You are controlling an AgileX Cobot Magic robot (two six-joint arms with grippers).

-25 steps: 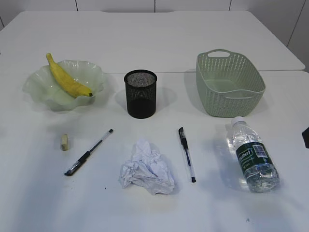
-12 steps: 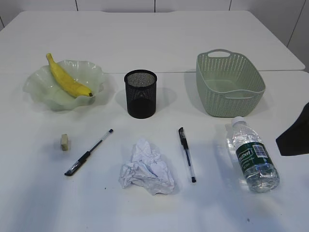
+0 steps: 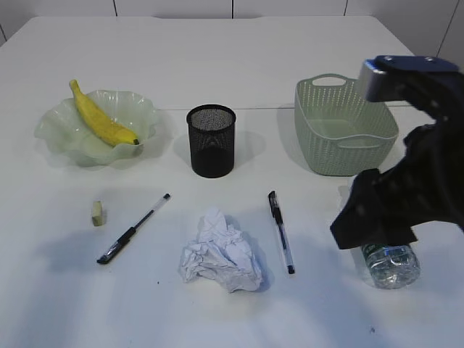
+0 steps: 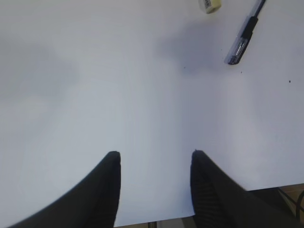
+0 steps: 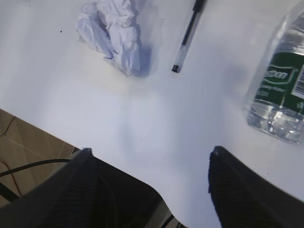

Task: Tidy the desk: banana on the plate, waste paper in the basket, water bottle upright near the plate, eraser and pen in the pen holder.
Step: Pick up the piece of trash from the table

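Exterior view: white table (image 3: 232, 65). Far left, pale green plate (image 3: 54, 134) with wavy rim, banana (image 3: 98, 116) lying in it. Centre, black mesh pen holder (image 3: 211, 141), upright. Far right, green basket (image 3: 344, 125) with handle. Near row, left to right: eraser (image 3: 96, 213); black pen (image 3: 133, 229) lying slantwise; crumpled waste paper (image 3: 221, 251); second pen (image 3: 280, 230); water bottle (image 3: 390, 261) on its side, largely hidden behind the right arm (image 3: 406, 181), only its base end showing. The right arm's fingertips cannot be made out here, and the left arm is not in frame.

Left wrist view: left gripper (image 4: 156, 159), fingers apart, nothing between them, above bare table near its front edge. Eraser (image 4: 210, 4) and black pen (image 4: 242, 40) at the top right corner, well apart from the fingers.

Right wrist view: right gripper (image 5: 149, 156), fingers spread wide, nothing held, over the table's front edge; floor and a cable show below. Waste paper (image 5: 114, 33) ahead left, second pen (image 5: 187, 35) centre, water bottle (image 5: 280, 90) lying at right, its green label visible.
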